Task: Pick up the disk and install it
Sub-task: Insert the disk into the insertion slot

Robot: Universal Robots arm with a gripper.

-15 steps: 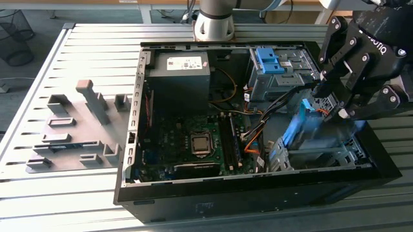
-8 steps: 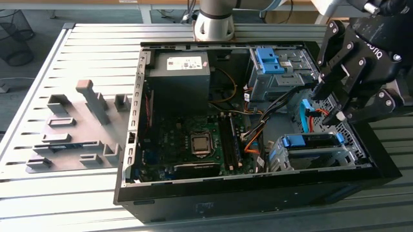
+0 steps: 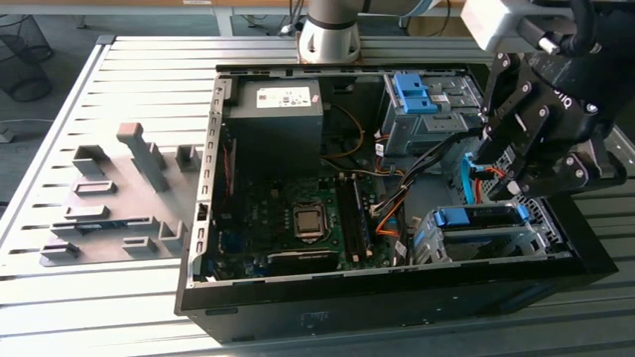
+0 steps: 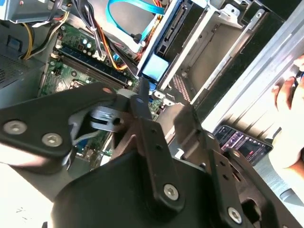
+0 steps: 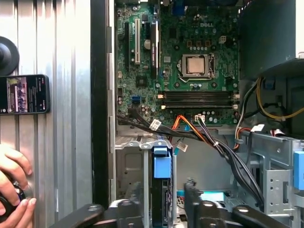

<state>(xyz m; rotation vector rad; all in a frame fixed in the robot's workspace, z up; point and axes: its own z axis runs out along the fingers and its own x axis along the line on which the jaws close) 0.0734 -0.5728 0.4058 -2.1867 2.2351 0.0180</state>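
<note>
Inside the drive cage [image 5: 129,164] of the open computer case [image 5: 99,95], the disk [image 5: 162,167] stands on edge. Your fingers [image 5: 191,192] are partly open, one on either side of it. Orange and black cables [image 5: 209,140] cross just beside the cage. A person's hand [image 5: 14,190] and a phone [image 5: 23,94] rest on the worktop [image 5: 66,118].

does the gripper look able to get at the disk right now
Probably yes: the gripper hangs open right over the disk, one finger on either side, and the cables run past it rather than across it.
</note>
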